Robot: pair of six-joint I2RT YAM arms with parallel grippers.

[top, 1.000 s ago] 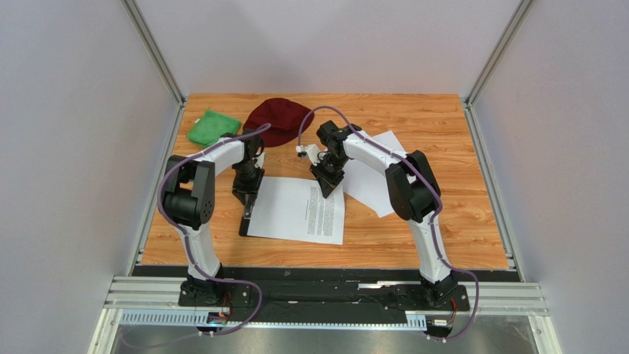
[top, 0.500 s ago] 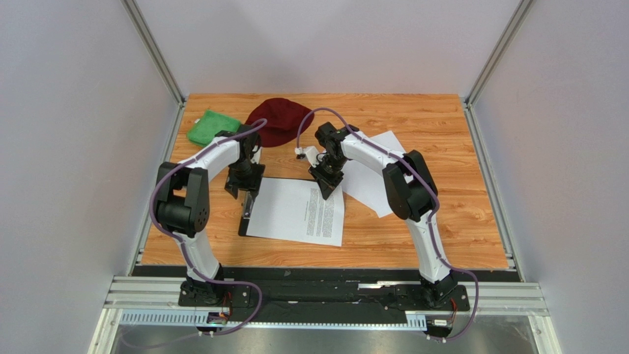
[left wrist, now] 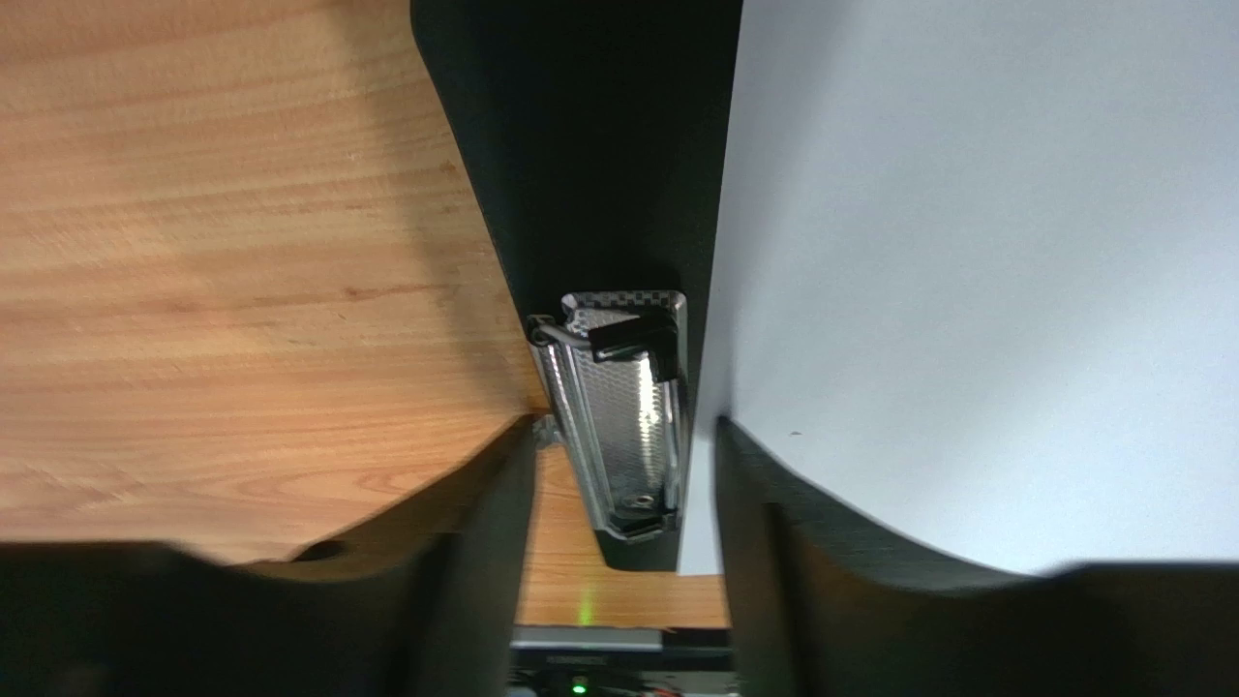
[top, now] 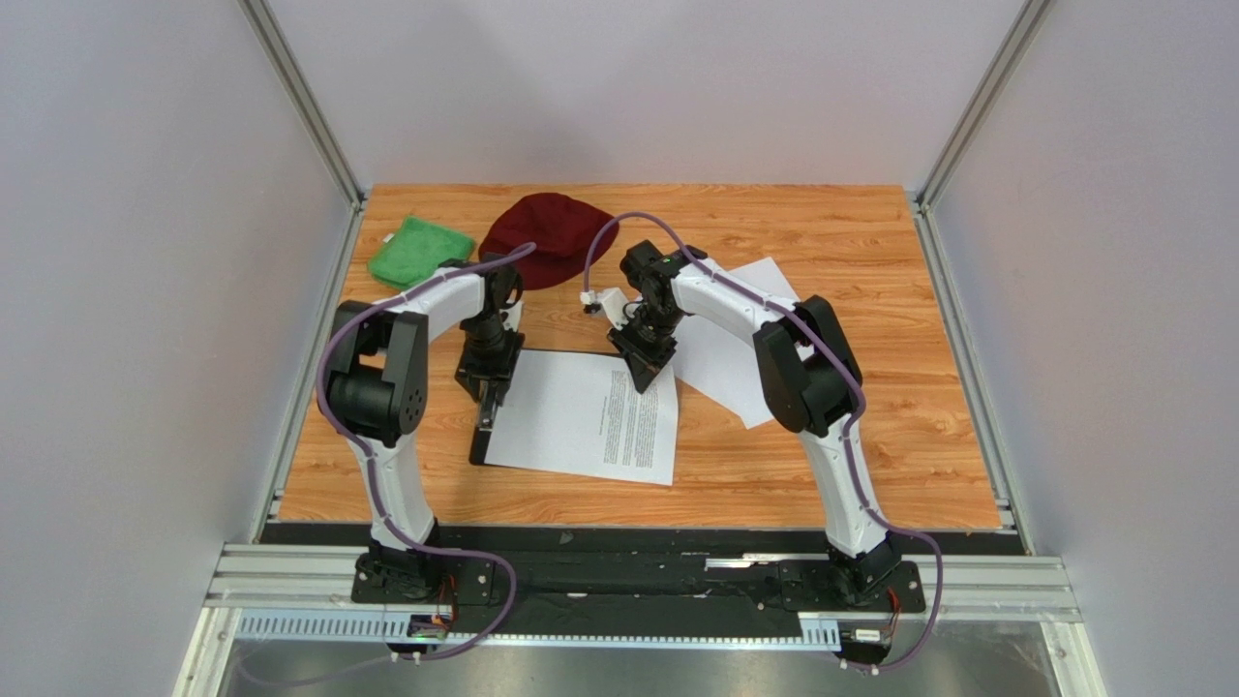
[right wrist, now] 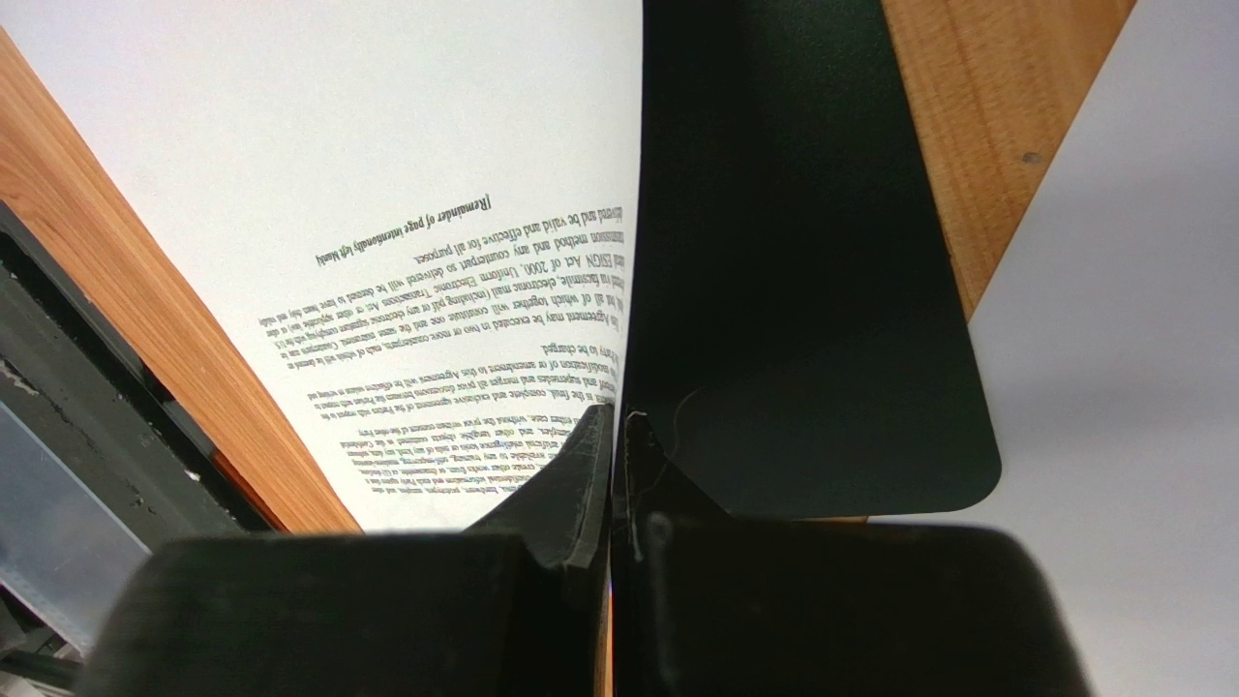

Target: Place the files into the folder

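Note:
The folder, a black clipboard [top: 477, 440], lies left of centre, mostly covered by a printed white sheet [top: 589, 414]. Its silver clip [left wrist: 618, 414] is at the left short edge. My left gripper [top: 486, 395] is open, with its fingers [left wrist: 480, 537] on either side of the clip [top: 489, 416]. My right gripper [top: 644, 371] is shut on the far right edge of the printed sheet [right wrist: 436, 218], lifting it off the black board [right wrist: 800, 262]. More white files [top: 727, 341] lie under the right arm.
A dark red cap [top: 546, 235] and a green cloth [top: 419, 250] lie at the back left. Metal frame rails run along both sides of the wooden table [top: 902, 436].
My left gripper swung out to the left away from the clip, then came back over it. My right gripper stayed put, holding the sheet's edge.

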